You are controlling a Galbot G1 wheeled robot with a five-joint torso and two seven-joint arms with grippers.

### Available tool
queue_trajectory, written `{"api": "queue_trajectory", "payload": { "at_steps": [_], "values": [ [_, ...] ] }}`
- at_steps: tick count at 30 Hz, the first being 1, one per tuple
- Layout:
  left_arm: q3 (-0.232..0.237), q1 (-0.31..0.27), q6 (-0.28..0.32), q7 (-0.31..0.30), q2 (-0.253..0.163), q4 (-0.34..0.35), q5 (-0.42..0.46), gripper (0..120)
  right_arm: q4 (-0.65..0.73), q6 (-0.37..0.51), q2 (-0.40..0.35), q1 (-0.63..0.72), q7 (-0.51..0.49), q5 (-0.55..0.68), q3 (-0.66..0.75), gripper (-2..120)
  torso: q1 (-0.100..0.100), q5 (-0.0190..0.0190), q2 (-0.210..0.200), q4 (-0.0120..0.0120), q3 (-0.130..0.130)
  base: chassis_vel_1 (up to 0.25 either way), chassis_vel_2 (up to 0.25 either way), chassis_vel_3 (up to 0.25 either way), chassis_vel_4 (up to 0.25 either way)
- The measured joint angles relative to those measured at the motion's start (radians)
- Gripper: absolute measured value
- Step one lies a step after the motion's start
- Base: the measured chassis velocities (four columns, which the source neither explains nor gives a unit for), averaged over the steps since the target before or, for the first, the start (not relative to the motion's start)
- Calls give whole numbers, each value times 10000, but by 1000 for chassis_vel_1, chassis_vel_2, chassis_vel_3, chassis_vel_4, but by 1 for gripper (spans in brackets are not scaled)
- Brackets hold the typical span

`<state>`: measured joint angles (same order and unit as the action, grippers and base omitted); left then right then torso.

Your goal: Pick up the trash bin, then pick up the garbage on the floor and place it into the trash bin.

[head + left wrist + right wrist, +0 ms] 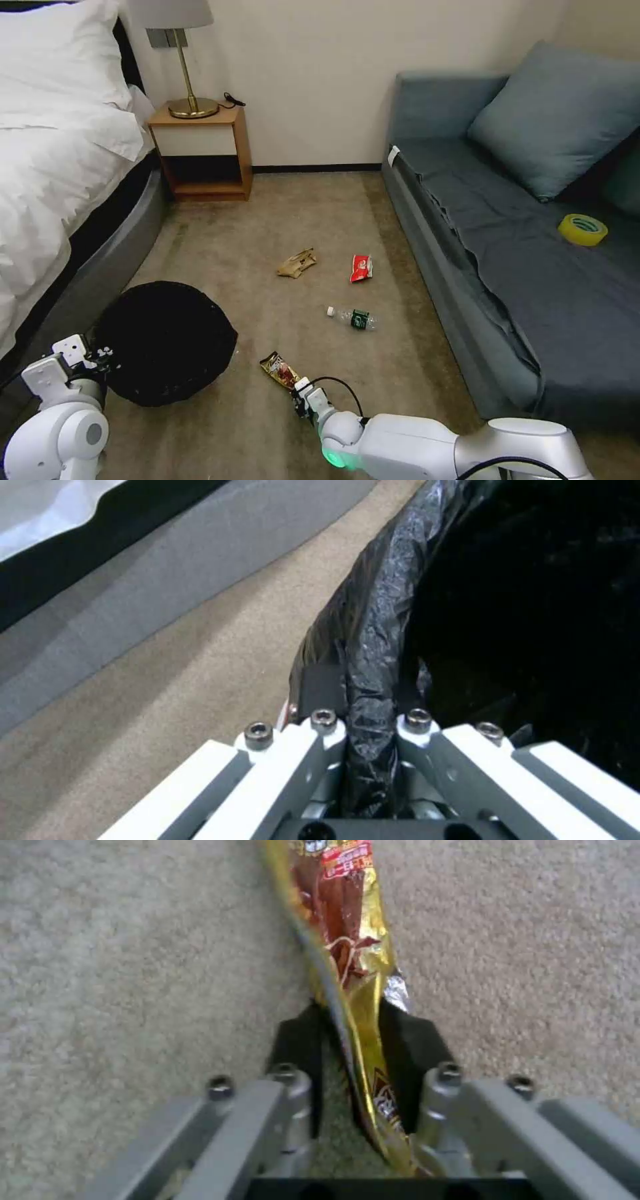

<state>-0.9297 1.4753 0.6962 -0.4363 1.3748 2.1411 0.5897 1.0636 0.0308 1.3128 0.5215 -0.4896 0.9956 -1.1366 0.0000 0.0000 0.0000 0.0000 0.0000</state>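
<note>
The left gripper (370, 720) is clamping the bag-draped rim of the trash bin (163, 340) beside the bed (60, 167); its inside is looking dark. The right gripper (353, 1040) is pinching the snack wrapper (343, 940) on the carpet (267, 220). Paper (297, 263), red wrapper (361, 268) and bottle (353, 317) are lying nearby.

The room is seen from the head camera, high up, aimed forward and down over the carpet (220, 267). The trash bin (400, 605) rim is viewed at close range from the left wrist; the brown-gold snack wrapper (347, 955) likewise from the right. Both are shared with the head view.
</note>
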Motion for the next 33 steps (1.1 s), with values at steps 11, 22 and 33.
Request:
{"api": "queue_trajectory", "payload": {
  "at_steps": [11, 22, 33],
  "values": [
    [21, -10, -18, 13, 5, -57, -18, 3, 170, -126, -113, 11, -47, -57, 45, 0, 0, 0, 0, 0, 0, 0, 0, 0, 0],
    [30, -10, -18, 21, 9, -54, -15, 3, 1520, -177, -906, -164, -430, -224, 691, 0, 0, 3, 0, 2, 1, 0, 0, 0, 0],
    [414, -24, -25, -11, -7, 10, 68, 3, 5185, 330, -3205, -660, -933, -265, 2946, 0, 0, 0, 0, -4, 1, 0, 0, 0, 0]
  ]
}}
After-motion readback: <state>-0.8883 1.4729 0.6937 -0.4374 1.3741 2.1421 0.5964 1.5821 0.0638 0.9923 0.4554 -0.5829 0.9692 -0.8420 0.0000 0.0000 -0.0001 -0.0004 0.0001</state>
